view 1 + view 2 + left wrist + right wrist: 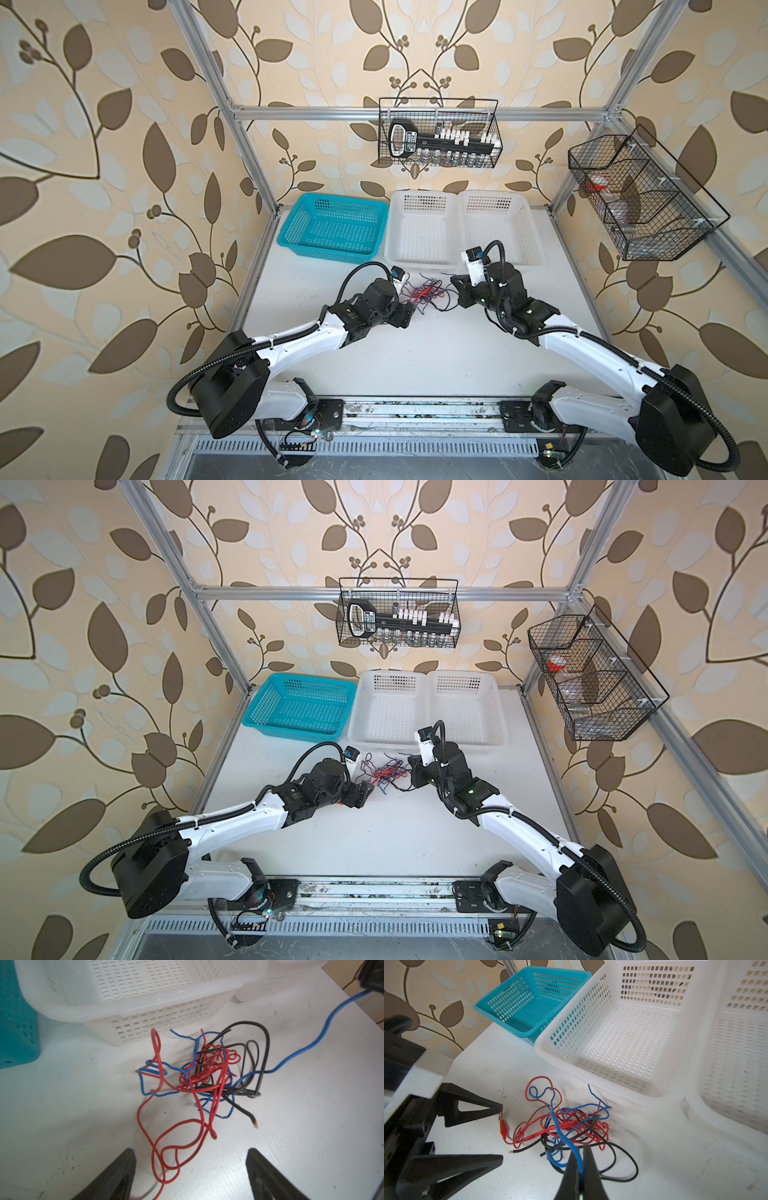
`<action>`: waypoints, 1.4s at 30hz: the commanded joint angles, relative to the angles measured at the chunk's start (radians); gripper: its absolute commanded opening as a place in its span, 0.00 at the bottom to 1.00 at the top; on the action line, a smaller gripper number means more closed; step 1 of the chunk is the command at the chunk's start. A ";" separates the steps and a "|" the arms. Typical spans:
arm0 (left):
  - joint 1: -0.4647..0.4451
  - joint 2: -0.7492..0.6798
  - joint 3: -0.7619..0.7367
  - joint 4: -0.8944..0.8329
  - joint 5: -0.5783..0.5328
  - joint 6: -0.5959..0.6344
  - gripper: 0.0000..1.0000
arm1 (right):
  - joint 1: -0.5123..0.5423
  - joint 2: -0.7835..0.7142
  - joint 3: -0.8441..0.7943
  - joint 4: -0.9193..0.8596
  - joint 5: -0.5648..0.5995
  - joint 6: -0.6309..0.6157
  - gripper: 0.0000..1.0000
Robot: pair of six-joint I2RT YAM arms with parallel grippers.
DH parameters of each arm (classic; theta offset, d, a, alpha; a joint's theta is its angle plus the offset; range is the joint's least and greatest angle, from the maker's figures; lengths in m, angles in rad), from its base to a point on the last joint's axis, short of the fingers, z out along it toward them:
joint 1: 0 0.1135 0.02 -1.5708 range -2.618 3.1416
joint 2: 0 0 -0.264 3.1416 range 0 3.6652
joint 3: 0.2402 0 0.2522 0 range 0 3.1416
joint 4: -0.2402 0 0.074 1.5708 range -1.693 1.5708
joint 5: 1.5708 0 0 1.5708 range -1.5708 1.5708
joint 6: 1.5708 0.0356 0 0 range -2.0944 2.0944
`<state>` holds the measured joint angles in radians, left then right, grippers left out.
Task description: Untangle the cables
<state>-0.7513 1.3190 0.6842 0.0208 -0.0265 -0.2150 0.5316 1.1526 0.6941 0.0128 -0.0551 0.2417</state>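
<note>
The cables [424, 293] [386, 773] lie in a loose red, blue and black tangle on the white table between my two grippers. In the right wrist view the cables [566, 1126] show a red clip end [503, 1126] beside one left fingertip. My right gripper [580, 1151] [455, 282] is shut on a blue cable [560, 1132], which rises slack out of the tangle. That blue cable [324, 1028] runs up to the right gripper [372, 976] in the left wrist view. My left gripper [190, 1157] [409, 316] [501, 1134] stands open, with red loops [176, 1147] lying on the table between its fingers.
A teal basket [324, 251] and two white baskets [388, 232] [536, 241] stand along the table's back, close behind the tangle. Black wire baskets [438, 133] [640, 195] hang on the aluminium frame at the back and right.
</note>
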 commanded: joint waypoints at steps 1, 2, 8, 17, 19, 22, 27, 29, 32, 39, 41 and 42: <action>0.003 0.045 0.013 0.049 0.047 0.025 0.83 | -0.004 0.004 0.043 -0.019 -0.036 -0.019 0.00; 0.002 0.059 0.019 0.059 0.046 0.024 0.82 | -0.005 0.003 0.047 -0.023 -0.042 -0.019 0.00; 0.003 0.152 0.057 0.100 0.033 0.022 0.70 | -0.005 -0.004 0.072 -0.037 -0.091 -0.014 0.00; 0.002 0.189 0.076 0.142 0.031 0.008 0.28 | -0.004 -0.006 0.095 -0.055 -0.115 -0.016 0.00; 0.003 0.201 0.083 0.137 0.018 0.003 0.11 | -0.004 -0.006 0.098 -0.058 -0.111 -0.015 0.00; 0.003 0.213 0.084 0.131 -0.018 -0.011 0.00 | -0.004 -0.012 0.105 -0.073 -0.093 -0.018 0.00; 0.003 0.221 0.080 0.095 -0.133 -0.040 0.00 | -0.030 -0.038 0.110 -0.110 -0.059 -0.018 0.00; 0.004 0.221 0.083 0.064 -0.191 -0.059 0.00 | -0.053 -0.052 0.106 -0.126 -0.054 -0.017 0.00; 0.004 0.222 0.081 0.024 -0.251 -0.073 0.00 | -0.096 -0.080 0.101 -0.155 -0.054 -0.018 0.00; 0.010 0.228 0.069 -0.029 -0.315 -0.100 0.00 | -0.203 -0.154 0.083 -0.212 -0.058 -0.034 0.00; 0.014 0.228 0.068 -0.037 -0.320 -0.105 0.00 | -0.225 -0.173 0.081 -0.236 -0.056 -0.042 0.00; 0.018 0.228 0.068 -0.041 -0.325 -0.107 0.00 | -0.236 -0.182 0.081 -0.250 -0.049 -0.047 0.00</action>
<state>-0.7540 1.5410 0.7448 0.0795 -0.2276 -0.2771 0.3321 1.0149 0.7593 -0.2100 -0.1482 0.2333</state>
